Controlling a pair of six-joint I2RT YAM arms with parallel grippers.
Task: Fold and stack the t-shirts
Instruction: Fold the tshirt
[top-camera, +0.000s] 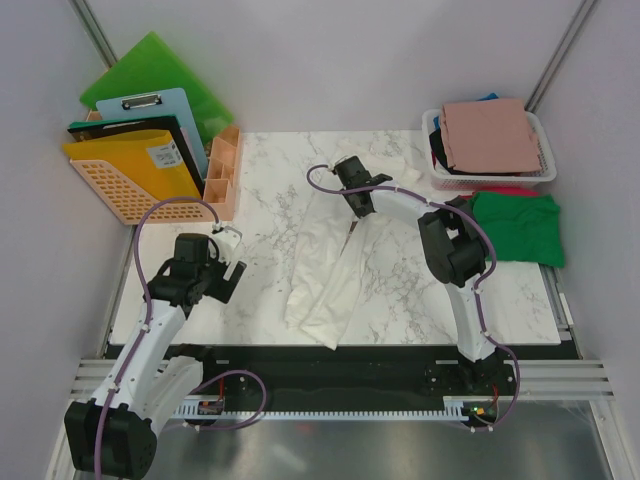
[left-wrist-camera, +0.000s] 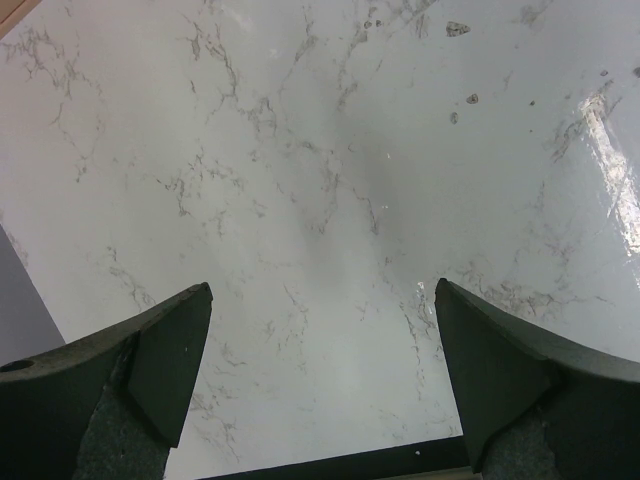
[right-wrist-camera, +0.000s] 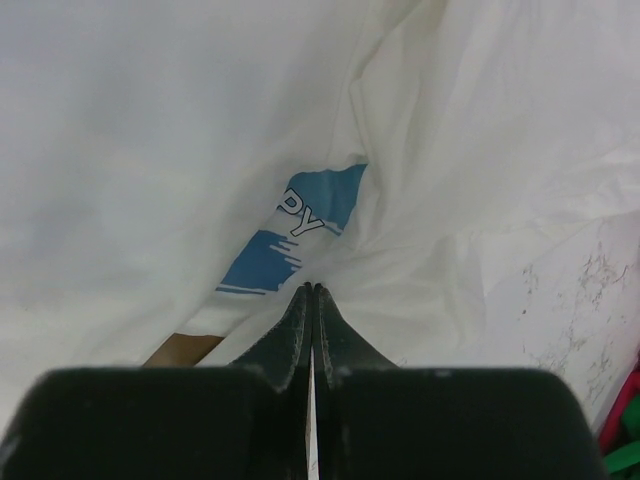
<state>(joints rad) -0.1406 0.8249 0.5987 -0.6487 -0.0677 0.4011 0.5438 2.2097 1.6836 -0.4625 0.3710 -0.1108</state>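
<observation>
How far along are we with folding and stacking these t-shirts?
Done: perhaps the green t-shirt, lying flat at right, and the pink t-shirt flat atop the basket; not stacked together. In hand: the right gripper is shut on the cream-white t-shirt, a rumpled strip; the left gripper hangs open over the marble table. Left: folding it, the other shirts in the basket, stacking.

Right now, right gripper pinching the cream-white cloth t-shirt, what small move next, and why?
Probably bring the open left gripper to the cream-white t-shirt: it lies bunched on the marble table, held only by the shut right gripper; spreading needs a second grip.
</observation>
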